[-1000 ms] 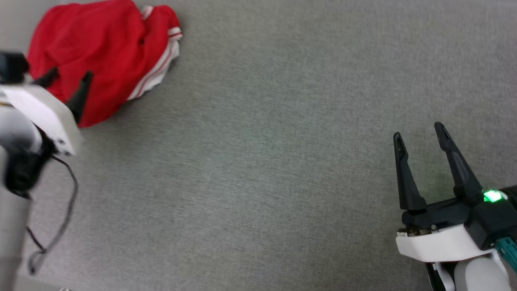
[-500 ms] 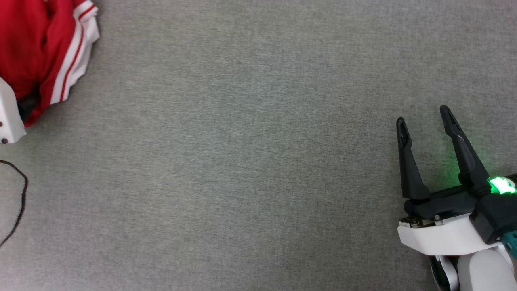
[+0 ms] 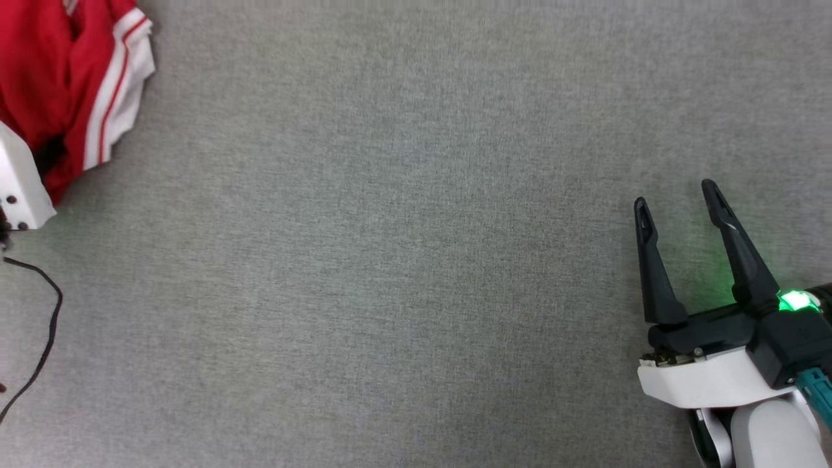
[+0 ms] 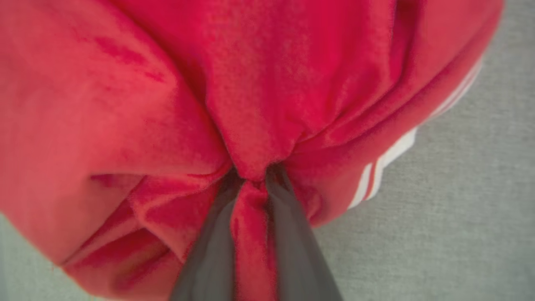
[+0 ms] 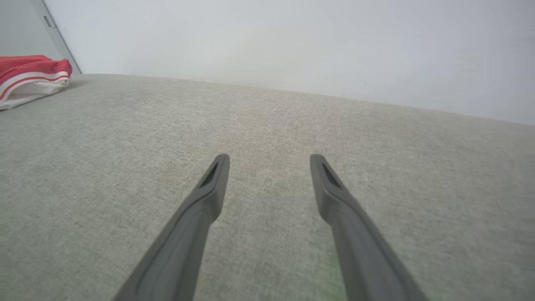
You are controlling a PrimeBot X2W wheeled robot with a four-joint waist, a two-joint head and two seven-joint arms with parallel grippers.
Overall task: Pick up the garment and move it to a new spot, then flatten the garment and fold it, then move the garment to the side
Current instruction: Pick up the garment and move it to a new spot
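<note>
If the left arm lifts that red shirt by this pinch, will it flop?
Probably floppy: the garment gathers in soft folds around the left gripper, so it should hang and drape. It looks thin, likely light. The pinched fold sits deep between the fingers, so slipping seems unlikely; the striped trim may trail on the gray surface.

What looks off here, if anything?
Only the garment: bunched in a heap far left on the surface, not flat. The left gripper pinches a fold of it; the right gripper is open over bare surface. Nothing spilled or damaged.
</note>
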